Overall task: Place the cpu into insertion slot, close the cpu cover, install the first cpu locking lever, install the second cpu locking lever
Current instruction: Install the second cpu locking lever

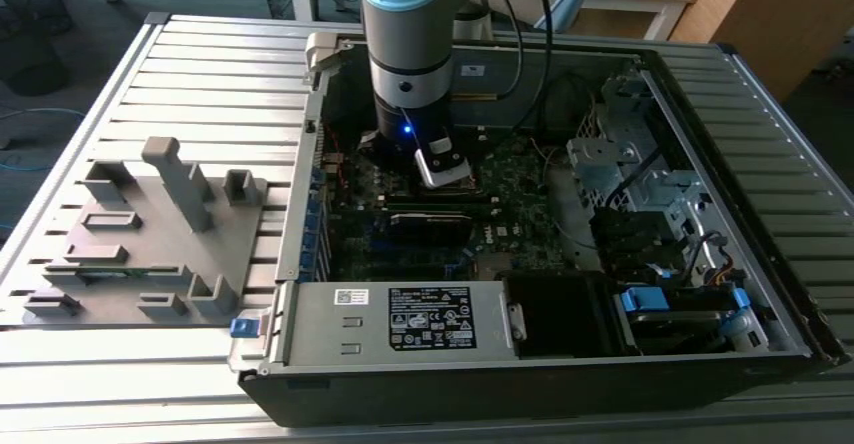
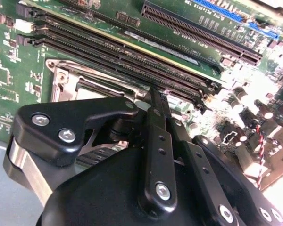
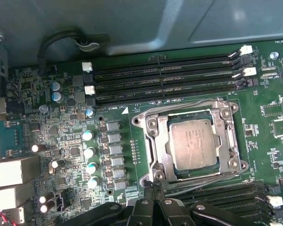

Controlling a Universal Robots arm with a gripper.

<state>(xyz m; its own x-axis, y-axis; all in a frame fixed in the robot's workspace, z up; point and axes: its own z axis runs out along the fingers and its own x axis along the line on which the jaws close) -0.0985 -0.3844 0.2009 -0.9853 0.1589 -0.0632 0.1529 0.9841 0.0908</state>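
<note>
You have the cpu (image 3: 193,143) seated in its socket with the cover (image 3: 191,141) down around it, so you are at the levers, with the pincer (image 3: 153,187) pressed together at the socket's edge, needing a careful sideways hook.

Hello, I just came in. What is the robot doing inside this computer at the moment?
The robot arm has reached down into the open computer case and holds its gripper at the edge of the processor socket on the motherboard. In the first wrist view, the cpu already lies in the socket, and the cpu cover appears closed around it. The gripper's fingers are together at the socket's edge.
</note>
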